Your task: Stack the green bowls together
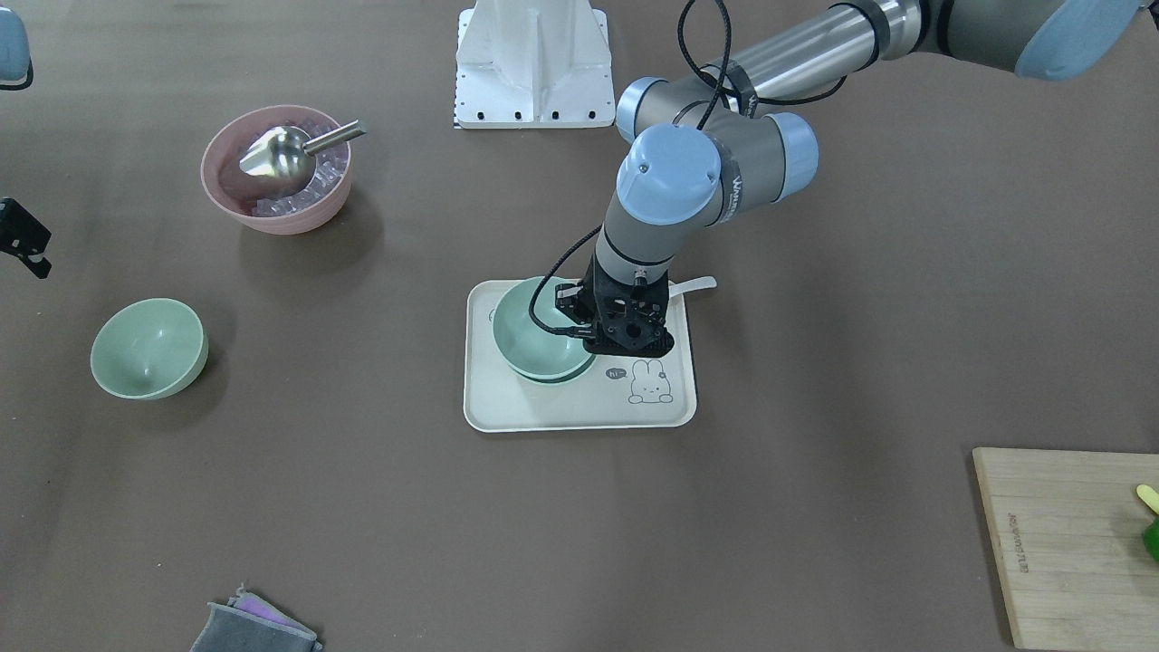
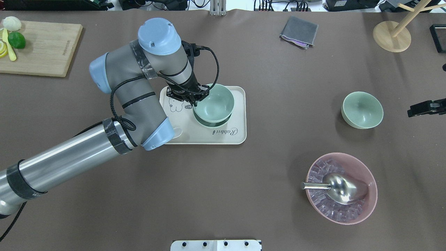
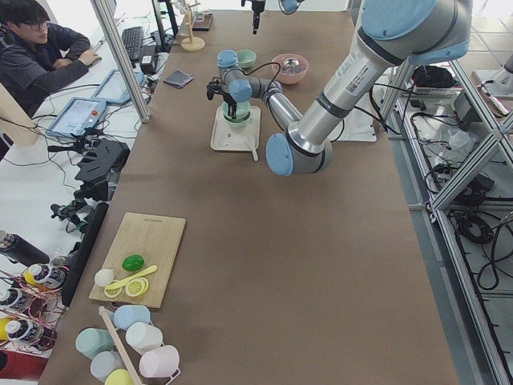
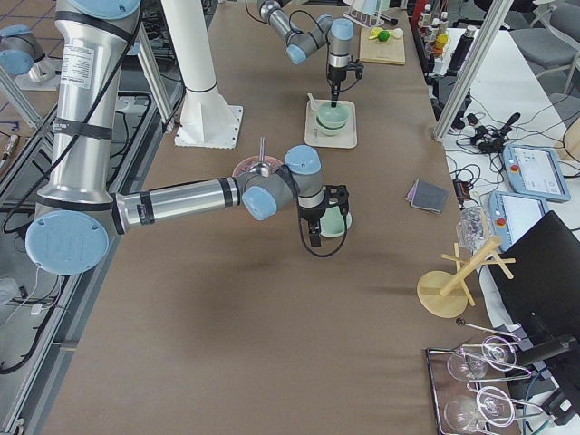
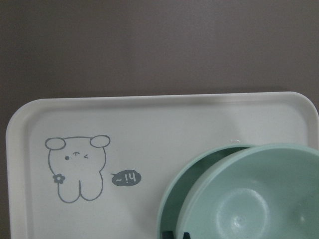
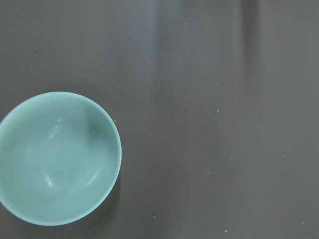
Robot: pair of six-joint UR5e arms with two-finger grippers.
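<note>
Two green bowls are on the cream tray (image 2: 240, 115). The upper bowl (image 2: 214, 103) sits tilted and off-centre in the lower bowl (image 2: 209, 122). In the left wrist view the upper bowl (image 5: 249, 199) overlaps the lower one's rim (image 5: 172, 199). My left gripper (image 2: 192, 103) points down at the upper bowl's rim and is shut on it. The third green bowl (image 2: 362, 109) stands alone on the table, upright and empty, and it also shows in the right wrist view (image 6: 57, 157). My right gripper (image 1: 41, 255) hovers beside it, apart from it, open and empty.
A pink bowl (image 2: 369, 205) with ice and a metal scoop (image 2: 343, 188) stands near the third bowl. A white spoon (image 1: 693, 285) lies at the tray's edge. A cutting board (image 2: 41, 48), a grey cloth (image 2: 299, 31) and a wooden stand (image 2: 392, 36) lie along the far side.
</note>
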